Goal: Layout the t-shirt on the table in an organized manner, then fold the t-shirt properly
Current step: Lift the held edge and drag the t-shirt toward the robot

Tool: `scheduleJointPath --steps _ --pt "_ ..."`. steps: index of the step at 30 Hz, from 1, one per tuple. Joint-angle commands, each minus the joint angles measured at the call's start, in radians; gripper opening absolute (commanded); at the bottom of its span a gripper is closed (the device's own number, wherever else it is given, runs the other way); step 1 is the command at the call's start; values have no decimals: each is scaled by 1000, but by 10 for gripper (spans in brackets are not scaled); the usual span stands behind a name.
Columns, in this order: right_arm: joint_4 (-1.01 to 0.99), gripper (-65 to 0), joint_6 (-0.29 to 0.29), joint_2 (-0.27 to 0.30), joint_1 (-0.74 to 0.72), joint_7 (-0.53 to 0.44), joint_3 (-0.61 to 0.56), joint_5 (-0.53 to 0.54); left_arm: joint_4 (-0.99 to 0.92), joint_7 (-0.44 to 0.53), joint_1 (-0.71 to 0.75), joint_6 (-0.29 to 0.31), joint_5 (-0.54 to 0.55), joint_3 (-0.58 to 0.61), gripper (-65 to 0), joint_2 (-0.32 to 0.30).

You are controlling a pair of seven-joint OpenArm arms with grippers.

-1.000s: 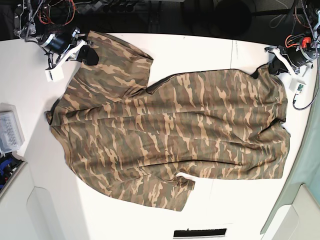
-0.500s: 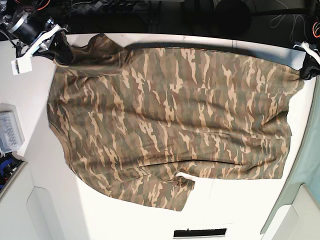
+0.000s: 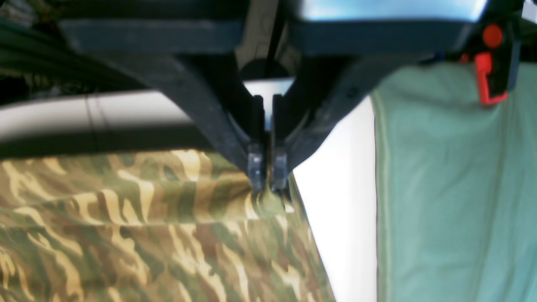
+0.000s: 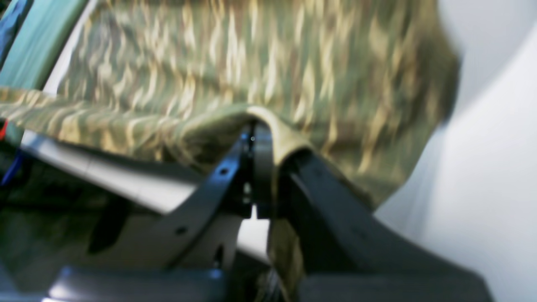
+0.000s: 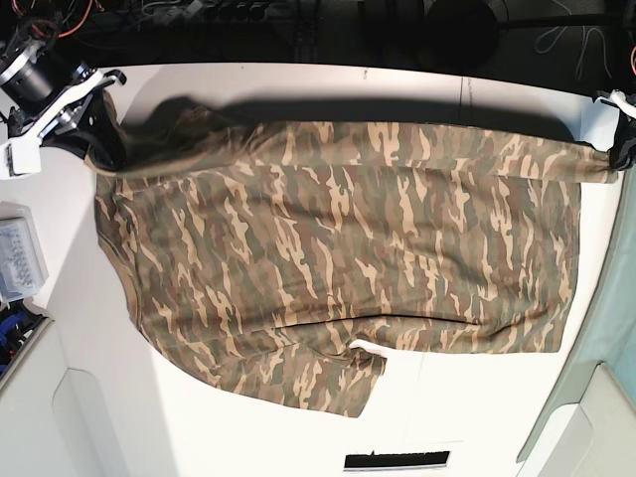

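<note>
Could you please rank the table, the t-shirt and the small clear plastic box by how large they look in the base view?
1. The table, largest.
2. The t-shirt, covering much of it.
3. The clear plastic box, by far the smallest, partly cut off at the frame edge.

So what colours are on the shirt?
The t-shirt is brown, tan and olive-green camouflage, clearest in the base view.

a pale green cloth (image 3: 453,188) hangs beside a dark, cable-strewn background (image 5: 328,30).

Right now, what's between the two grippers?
In the base view, only the t-shirt: its raised top edge spans from the right gripper to the left gripper, both clamped on it.
</note>
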State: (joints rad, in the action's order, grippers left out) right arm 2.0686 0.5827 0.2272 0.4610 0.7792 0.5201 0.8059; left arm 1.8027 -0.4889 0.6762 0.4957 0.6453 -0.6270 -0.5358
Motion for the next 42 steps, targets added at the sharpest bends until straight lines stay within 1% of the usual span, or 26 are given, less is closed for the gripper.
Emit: scheduleJointPath --steps 1,4,5,8,9,15,18,21,24,25,27,28,29,31,34,36,39,41,42 --pt "1 -650 0 7 -27 -28 8 -2 -4 18 -9 -5 -2 10 -650 -19" --pt "-49 -650 0 5 -97 -27 -1 -22 -63 24 -54 -7 -44 72 -650 -18" --pt "-73 -650 0 5 -122 -28 -5 -23 -87 34 -74 -19 -58 92 -650 -18" --pt "-154 -650 0 5 -201 -44 -16 -53 -159 60 -145 -94 -101 138 -650 -19" --pt "-186 -650 0 5 -227 -54 -19 -66 -185 64 -169 -109 -116 150 -650 -19" --pt "-388 -650 1 5 -394 -66 -50 -75 -328 83 -307 -114 -155 237 -650 -30" --pt "-480 -650 1 5 -470 -82 -87 -120 -380 105 -371 -115 -188 282 -650 -30" --pt "-566 -650 -3 5 -527 -102 -127 -173 -438 106 -429 -114 -199 319 -650 -30" --pt "-624 -650 -3 5 -549 -102 -154 -181 -492 104 -466 -116 -209 344 -650 -30" --pt "-634 -606 -3 5 -549 -101 -156 -181 -504 102 -472 -119 -209 346 -614 -30" --pt "-639 -446 -12 5 -546 -85 -155 -181 -512 58 -474 -118 -209 346 -509 -30" --pt "-639 -394 -13 5 -546 -68 -150 -180 -512 26 -475 -118 -209 346 -469 -31" --pt "-638 -369 -14 5 -546 -53 -142 -175 -512 -2 -476 -118 -208 346 -448 -31" --pt "-636 -367 -14 5 -546 -37 -113 -149 -508 -32 -476 -118 -200 346 -445 -31" --pt "-626 -367 -13 5 -528 -30 -39 -108 -506 -33 -455 -118 -160 307 -445 -30" --pt "-623 -367 -14 5 -506 -30 15 -107 -506 -40 -438 -118 -121 259 -445 -30" --pt "-623 -367 -14 5 -482 -35 82 -107 -506 -73 -424 -118 -56 187 -421 -30" --pt "-623 -366 -15 5 -473 -43 115 -116 -506 -101 -423 -117 -14 154 -421 -30" --pt "-623 -344 -20 6 -468 -50 128 -127 -506 -116 -423 -117 5 145 -421 -29"
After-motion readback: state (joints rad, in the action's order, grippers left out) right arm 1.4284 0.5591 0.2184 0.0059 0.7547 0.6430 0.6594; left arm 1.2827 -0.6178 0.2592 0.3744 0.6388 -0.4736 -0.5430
